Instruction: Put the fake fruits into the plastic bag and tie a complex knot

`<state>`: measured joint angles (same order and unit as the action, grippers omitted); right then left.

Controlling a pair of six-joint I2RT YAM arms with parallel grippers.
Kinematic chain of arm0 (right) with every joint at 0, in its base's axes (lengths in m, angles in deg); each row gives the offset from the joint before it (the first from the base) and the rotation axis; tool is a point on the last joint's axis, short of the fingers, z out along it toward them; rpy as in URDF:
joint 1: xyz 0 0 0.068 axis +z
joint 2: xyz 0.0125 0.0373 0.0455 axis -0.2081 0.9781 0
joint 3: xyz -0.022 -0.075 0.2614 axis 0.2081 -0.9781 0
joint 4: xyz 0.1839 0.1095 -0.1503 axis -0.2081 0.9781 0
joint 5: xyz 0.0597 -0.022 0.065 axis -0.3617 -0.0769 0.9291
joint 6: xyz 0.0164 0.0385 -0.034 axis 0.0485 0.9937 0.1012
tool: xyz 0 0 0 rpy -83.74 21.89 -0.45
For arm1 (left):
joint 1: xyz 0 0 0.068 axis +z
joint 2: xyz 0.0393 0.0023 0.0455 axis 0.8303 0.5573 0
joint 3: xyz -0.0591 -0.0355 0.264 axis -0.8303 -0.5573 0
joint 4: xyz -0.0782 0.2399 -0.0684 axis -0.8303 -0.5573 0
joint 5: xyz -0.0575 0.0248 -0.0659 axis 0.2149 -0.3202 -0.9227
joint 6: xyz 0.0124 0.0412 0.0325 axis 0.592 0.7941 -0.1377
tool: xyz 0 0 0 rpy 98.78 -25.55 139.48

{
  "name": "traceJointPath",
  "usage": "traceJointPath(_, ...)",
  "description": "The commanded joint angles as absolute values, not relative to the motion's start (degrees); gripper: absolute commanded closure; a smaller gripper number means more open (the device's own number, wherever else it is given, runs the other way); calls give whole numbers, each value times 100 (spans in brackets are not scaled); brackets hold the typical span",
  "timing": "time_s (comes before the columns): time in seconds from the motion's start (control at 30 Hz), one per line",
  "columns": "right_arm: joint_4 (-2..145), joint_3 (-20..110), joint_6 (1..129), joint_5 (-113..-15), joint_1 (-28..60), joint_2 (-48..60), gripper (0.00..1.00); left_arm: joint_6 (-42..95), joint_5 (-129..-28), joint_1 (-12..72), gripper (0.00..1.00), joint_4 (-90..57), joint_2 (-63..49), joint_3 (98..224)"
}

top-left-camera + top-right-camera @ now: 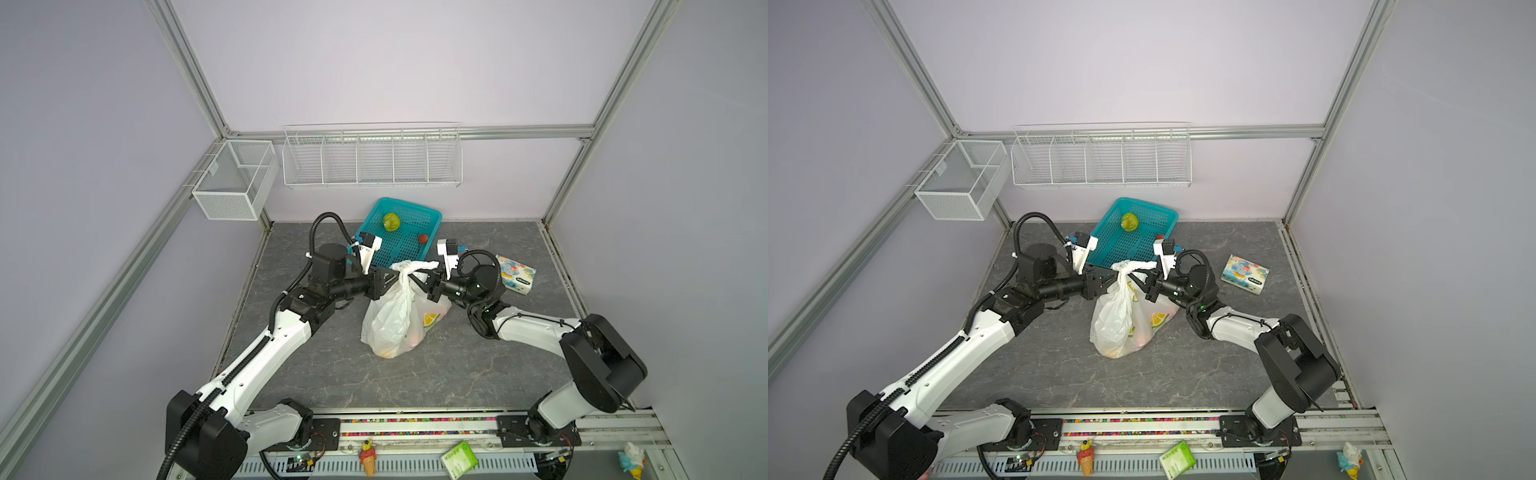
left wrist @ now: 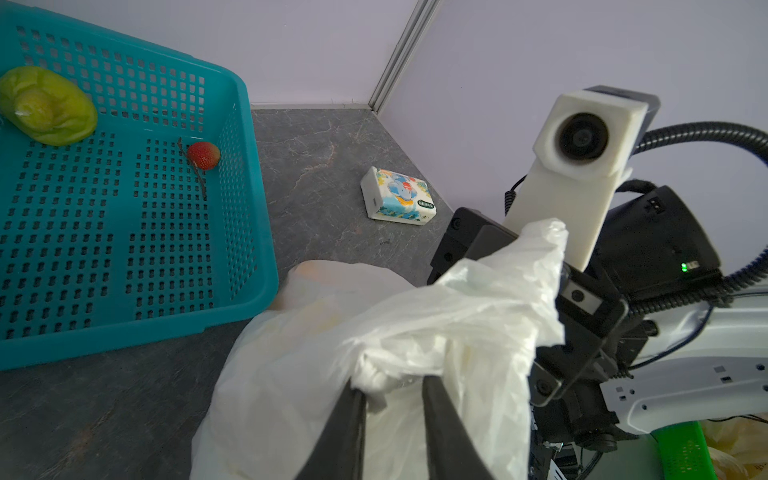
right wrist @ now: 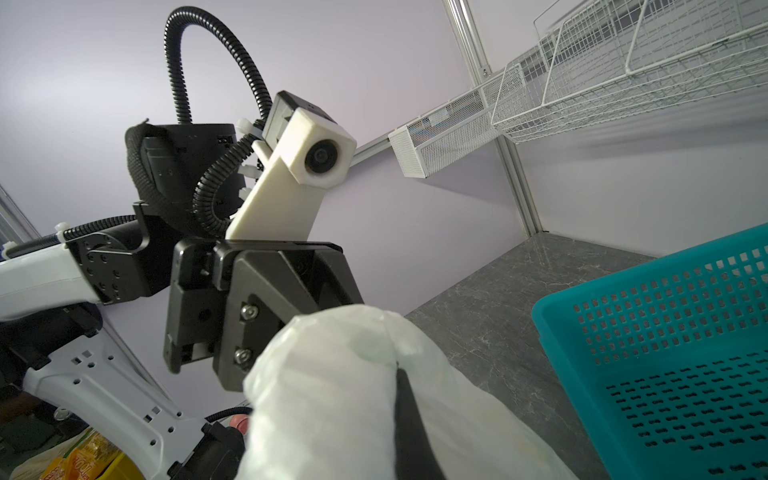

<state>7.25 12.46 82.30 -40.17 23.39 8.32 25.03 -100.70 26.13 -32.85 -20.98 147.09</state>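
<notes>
The plastic bag (image 1: 395, 320) stands mid-table, white with a lemon-slice print, its top gathered into a twisted strand. Orange and pink fake fruits (image 1: 390, 352) show dimly through its bottom. My left gripper (image 1: 398, 277) is closing on the twisted strand (image 2: 382, 376) between its dark fingertips (image 2: 353, 415). From the other side my right gripper (image 1: 416, 277) is shut on the bag's top, and plastic drapes over its one visible finger (image 3: 405, 399). A green round fruit (image 1: 391, 221) and a red strawberry (image 2: 203, 155) lie in the teal basket (image 1: 411, 212) behind the bag.
A cartoon-printed packet (image 1: 515, 274) lies right of the bag. A white wire rack (image 1: 372, 160) and a mesh box (image 1: 232, 183) hang on the walls. Ice-cream figurines (image 1: 368, 457) and a green packet (image 1: 459, 459) sit by the front rail.
</notes>
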Motion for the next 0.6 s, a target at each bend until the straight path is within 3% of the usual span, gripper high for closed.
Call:
traceJointPath(0.0, 620, 1384, 8132, -3916, 2417, 744, 93, 2456, -10272, 2625, 77, -2955, -2130, 14847)
traceJointPath(0.27, 706, 1388, 8068, -3965, 2411, 712, 93, 2567, -9935, 2622, 100, -3174, -2234, 14772)
traceJointPath(0.47, 749, 1317, 8005, -4017, 2347, 677, 93, 2635, -9551, 2624, 100, -3275, -2486, 14619)
traceJointPath(0.57, 943, 1328, 7876, -3991, 2320, 623, 88, 2710, -9417, 2624, 100, -3437, -2612, 14633)
